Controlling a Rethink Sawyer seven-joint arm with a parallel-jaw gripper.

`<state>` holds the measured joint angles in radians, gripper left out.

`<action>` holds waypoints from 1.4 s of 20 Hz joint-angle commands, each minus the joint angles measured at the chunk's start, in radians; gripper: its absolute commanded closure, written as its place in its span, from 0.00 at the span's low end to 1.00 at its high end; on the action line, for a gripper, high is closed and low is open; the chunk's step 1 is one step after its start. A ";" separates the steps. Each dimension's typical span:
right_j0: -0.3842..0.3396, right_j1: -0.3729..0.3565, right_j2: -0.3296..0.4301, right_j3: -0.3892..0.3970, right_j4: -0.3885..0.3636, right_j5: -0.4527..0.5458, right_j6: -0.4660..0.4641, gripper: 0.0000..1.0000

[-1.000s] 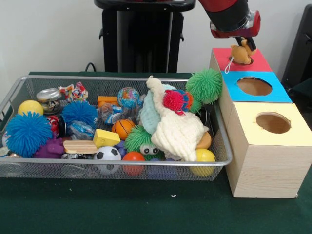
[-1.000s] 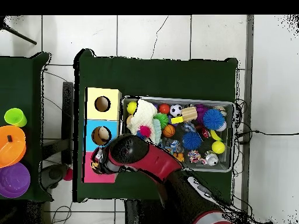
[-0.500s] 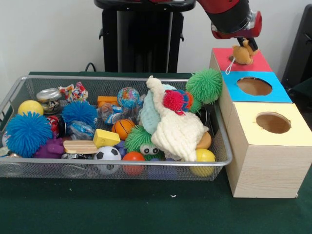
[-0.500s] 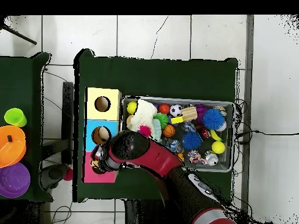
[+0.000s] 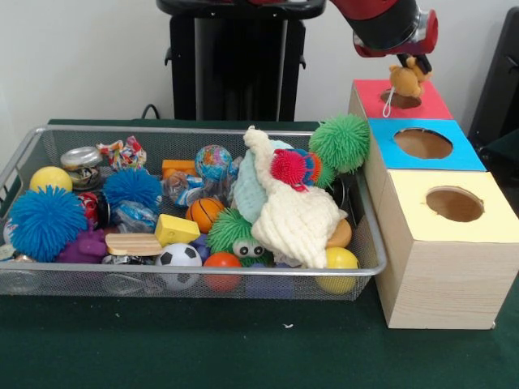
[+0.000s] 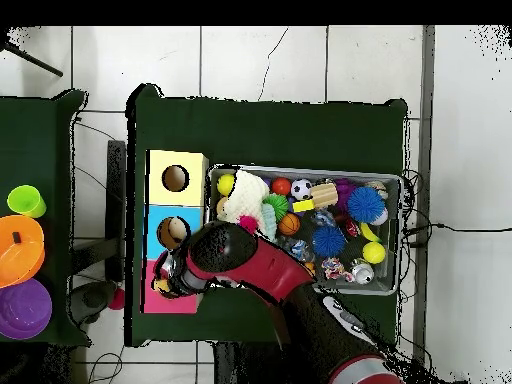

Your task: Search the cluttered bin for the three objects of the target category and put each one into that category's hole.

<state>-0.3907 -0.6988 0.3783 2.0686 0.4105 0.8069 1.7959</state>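
Observation:
My gripper (image 5: pixel 411 68) hangs over the red-topped box (image 5: pixel 430 101) and is shut on a small tan plush toy (image 5: pixel 403 81) with a white loop. The toy dangles just above the hole (image 5: pixel 403 103) and hides part of it. The wire mesh bin (image 5: pixel 203 130) holds a green puffer ball (image 5: pixel 340 142) at its right end, a large blue puffer ball (image 5: pixel 45 220) at the left, a smaller blue one (image 5: pixel 132 186) and a small pink one (image 5: pixel 289 166). In the overhead view the arm (image 6: pixel 240 262) covers the gripper above the red box (image 6: pixel 158 302).
The blue-topped box (image 5: pixel 423 146) and the yellow-topped box (image 5: pixel 454 207) stand in front of the red one. A cream knitted cloth (image 5: pixel 296 215), a football (image 5: pixel 178 258), yellow balls (image 5: pixel 50 178) and other clutter fill the bin. The black pedestal (image 5: pixel 235 61) stands behind.
The gripper with the tan plush toy has risen a little and shifted slightly right over the red box. The bin's contents have not moved.

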 commanded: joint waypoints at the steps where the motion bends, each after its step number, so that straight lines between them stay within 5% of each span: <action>1: -0.020 -0.010 0.032 0.006 0.012 0.001 0.076 1.00; 28: -0.013 0.059 0.042 0.071 -0.007 -0.192 0.053 1.00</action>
<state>-0.3926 -0.6864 0.3783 2.0922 0.4107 0.7428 1.7959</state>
